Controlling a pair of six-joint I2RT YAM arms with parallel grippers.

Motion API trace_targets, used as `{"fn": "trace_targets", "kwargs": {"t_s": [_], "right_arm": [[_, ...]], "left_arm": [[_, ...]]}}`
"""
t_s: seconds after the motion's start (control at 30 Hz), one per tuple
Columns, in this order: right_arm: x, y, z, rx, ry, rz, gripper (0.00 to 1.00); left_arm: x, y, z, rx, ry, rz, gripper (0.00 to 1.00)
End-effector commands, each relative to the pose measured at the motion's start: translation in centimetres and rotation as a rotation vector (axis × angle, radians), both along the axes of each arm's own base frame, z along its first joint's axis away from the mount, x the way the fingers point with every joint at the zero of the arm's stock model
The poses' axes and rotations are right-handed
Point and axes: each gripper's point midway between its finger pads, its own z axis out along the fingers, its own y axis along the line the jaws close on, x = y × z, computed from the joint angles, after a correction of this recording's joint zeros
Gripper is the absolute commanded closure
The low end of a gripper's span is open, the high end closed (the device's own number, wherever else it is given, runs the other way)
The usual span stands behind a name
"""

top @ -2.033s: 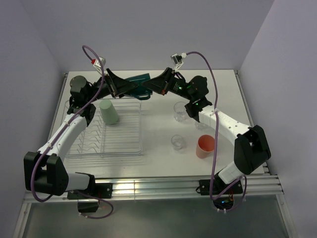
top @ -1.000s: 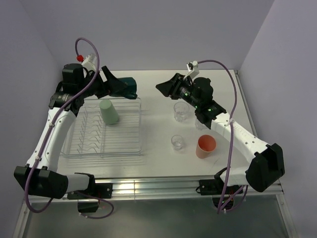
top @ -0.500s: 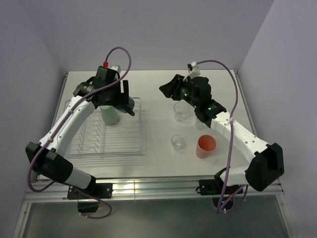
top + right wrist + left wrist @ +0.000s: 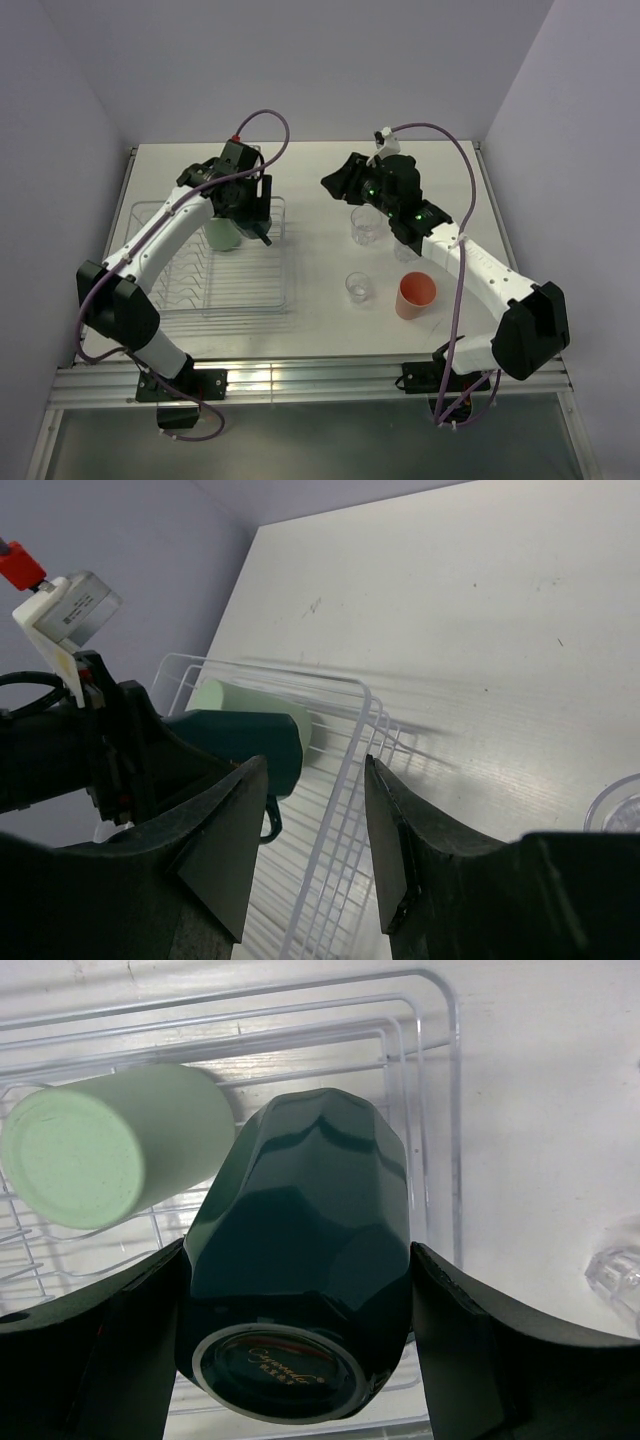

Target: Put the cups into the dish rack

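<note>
My left gripper (image 4: 256, 214) is shut on the dark teal mug (image 4: 300, 1250) and holds it upside down, base toward the wrist camera, above the far right part of the dish rack (image 4: 215, 285). The pale green tumbler (image 4: 220, 233) stands upside down in the rack just left of the mug, also in the left wrist view (image 4: 100, 1155). My right gripper (image 4: 336, 181) is open and empty, in the air right of the rack. The salmon-pink tumbler (image 4: 415, 295) and two clear glasses (image 4: 366, 226) (image 4: 358, 287) stand on the table at right; a third glass (image 4: 404, 250) is partly hidden by my right arm.
The rack's raised rim (image 4: 455, 1110) runs close to the mug's right side. In the right wrist view the rack rim (image 4: 352, 770) lies between my fingers, with the mug (image 4: 240, 745) and green tumbler (image 4: 255, 702) beyond. Walls close in left, back and right.
The left arm took the teal mug from the handover point at the back and swung it left and down over the rack. The right gripper let go, drew back right and now holds still.
</note>
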Motion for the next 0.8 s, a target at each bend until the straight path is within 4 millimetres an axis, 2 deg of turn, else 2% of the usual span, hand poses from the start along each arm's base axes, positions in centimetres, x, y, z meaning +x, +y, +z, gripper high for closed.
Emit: {"fn": "trace_targets", "kwargs": {"t_s": [0.0,0.6,0.77], "right_arm": [[1.0,-0.1,2.1,0.014,-0.057,-0.013,0.49],[1.9,-0.1,0.3,0.005,-0.031,-0.010,0.49],[2.1,-0.2,-0.1,0.005,-0.026,-0.005,0.49]], "left_arm": [[1.7,-0.3,1.6,0.006,-0.082,0.006,1.00],[3.0,-1.1,-4.5,0.072,0.054,0.007,1.00],[3.2,-1.0,-5.4,0.090,0.067,0.016,1.00]]}}
